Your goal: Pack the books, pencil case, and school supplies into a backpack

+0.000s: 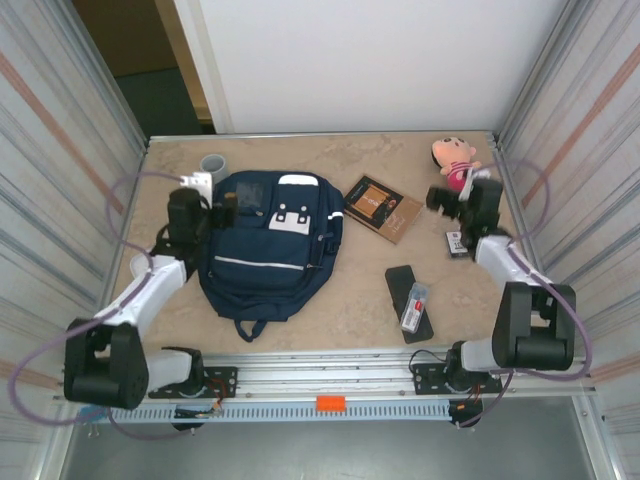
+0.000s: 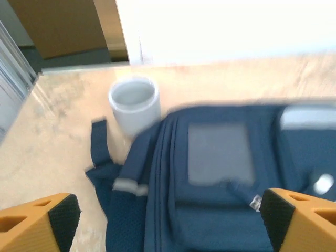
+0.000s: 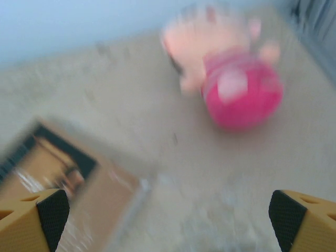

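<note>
grey cup beside backpack, pink doll

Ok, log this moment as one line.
left gripper open above backpack | right gripper open near book and pink toy | book, pencil case, packet on table, unpacked | packet lies on pencil case

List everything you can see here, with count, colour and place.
backpack: one, navy blue with white patches, left of centre
book: one, dark brown with orange lettering, right of the backpack
pencil case: one, black, near right
packet: one, whitish with red, on the pencil case
cup: one, grey, far left by the backpack
doll: one, pink, far right corner
small object: one, black and white, right edge, unidentifiable
left gripper: one, orange and black, open over the backpack
right gripper: one, same colours, open near the doll
</note>
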{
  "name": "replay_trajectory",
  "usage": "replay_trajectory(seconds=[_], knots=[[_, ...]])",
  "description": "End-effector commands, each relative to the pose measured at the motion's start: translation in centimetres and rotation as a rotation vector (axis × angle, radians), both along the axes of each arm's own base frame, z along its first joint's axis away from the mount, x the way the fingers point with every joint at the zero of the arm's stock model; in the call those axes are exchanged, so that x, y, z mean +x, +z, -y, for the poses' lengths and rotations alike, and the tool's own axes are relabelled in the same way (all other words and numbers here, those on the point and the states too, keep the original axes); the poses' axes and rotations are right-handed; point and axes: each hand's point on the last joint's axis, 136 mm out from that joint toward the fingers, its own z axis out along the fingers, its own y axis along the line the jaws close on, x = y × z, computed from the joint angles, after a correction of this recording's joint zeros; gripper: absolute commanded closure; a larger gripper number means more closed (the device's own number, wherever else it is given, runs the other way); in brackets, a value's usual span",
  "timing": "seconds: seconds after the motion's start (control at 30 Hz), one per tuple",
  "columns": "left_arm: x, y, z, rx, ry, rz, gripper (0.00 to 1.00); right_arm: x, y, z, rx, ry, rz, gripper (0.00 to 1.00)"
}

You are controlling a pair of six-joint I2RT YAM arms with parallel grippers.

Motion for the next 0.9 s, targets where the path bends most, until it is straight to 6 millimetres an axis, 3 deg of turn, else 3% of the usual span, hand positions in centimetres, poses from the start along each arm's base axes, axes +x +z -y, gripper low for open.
replay_trajectory(seconds=[0.0, 0.07, 0.17, 0.33, 0.47, 0.67, 0.77, 0.87], knots=[[-3.6, -2.4, -1.2, -0.184, 0.118, -0.281, 0.12, -3.2, 3.3, -3.3, 0.104, 0.050, -0.165, 0.01], [-4.4, -3.6, -1.0, -0.260, 0.111, -0.405, 0.19, -3.7, 5.3, -6.5, 0.085, 0.108, -0.176, 0.01], [-5.0, -5.7, -0.5, -0.294, 0.108, -0.480, 0.22, -4.9, 4.9, -12.3, 0.170, 0.199, -0.231, 0.01], [-6.9, -10.4, 0.9, -0.383, 0.082, -0.601, 0.28, -7.7, -1.5, -20.6, 0.400, 0.258, -0.460, 0.03], [-8.1, -13.0, 3.7, -0.429, 0.009, -0.644, 0.33, -9.8, -5.7, -26.7, 0.374, 0.348, -0.546, 0.08], [-10.1, -16.5, 7.7, -0.446, -0.036, -0.725, 0.36, -11.1, -11.7, -30.9, 0.341, 0.363, -0.707, 0.13], [-11.2, -17.4, 10.2, -0.445, -0.081, -0.745, 0.37, -11.5, -13.9, -30.2, 0.327, 0.308, -0.741, 0.13], [-11.9, -17.8, 13.0, -0.454, -0.132, -0.742, 0.37, -11.1, -14.3, -28.8, 0.338, 0.278, -0.732, 0.14]])
